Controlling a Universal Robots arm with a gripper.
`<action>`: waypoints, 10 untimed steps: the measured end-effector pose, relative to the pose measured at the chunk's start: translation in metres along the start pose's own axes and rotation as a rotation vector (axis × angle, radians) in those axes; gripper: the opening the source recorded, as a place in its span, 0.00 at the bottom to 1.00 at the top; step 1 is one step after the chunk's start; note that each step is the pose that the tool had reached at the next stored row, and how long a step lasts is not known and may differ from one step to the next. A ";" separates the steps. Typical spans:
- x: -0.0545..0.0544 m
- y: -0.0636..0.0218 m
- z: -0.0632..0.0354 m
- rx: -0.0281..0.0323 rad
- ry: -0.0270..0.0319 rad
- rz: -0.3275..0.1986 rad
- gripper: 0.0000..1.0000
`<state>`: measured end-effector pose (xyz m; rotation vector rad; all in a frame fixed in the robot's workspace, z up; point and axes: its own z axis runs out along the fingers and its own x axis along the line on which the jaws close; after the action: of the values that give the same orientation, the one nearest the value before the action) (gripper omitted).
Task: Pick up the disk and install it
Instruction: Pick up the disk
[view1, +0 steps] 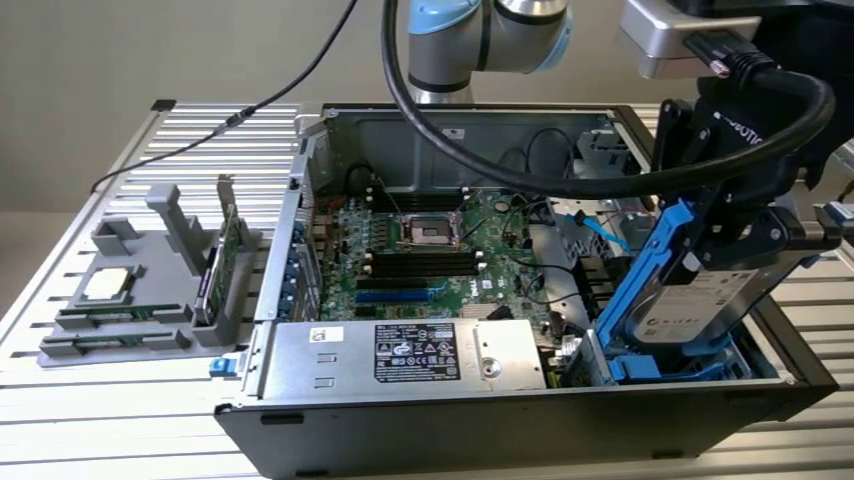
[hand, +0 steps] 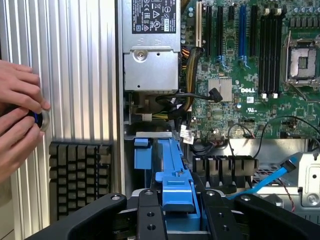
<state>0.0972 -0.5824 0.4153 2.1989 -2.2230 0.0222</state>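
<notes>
The disk (view1: 705, 298) is a silver-grey drive with a white label in a bright blue carrier bracket (view1: 643, 280). It stands tilted at the exterior view's right end of the open computer case (view1: 534, 412), its lower end down in the blue drive bay (view1: 667, 365). My black gripper (view1: 750, 235) is shut on its upper part. In the wrist view the blue carrier (hand: 176, 184) sits clamped between the two black fingers (hand: 150, 212) of the gripper (hand: 183, 212), over the bay.
Inside the case lie the green motherboard (view1: 414, 250) and a silver power supply (view1: 400, 352). A grey fixture (view1: 134, 300) with a small square chip (view1: 114, 285) stands on the exterior view's left. A person's hands (hand: 20, 117) and a keyboard (hand: 77, 175) lie beside the case.
</notes>
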 end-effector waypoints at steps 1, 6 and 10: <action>0.000 0.0000 0.0006 0.0001 0.0000 0.000 0.33; -0.001 -0.0001 0.0034 0.0001 0.0000 0.000 0.33; -0.002 0.0000 0.0051 0.0001 0.0001 0.000 0.33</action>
<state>0.0973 -0.5805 0.4102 2.1990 -2.2229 0.0225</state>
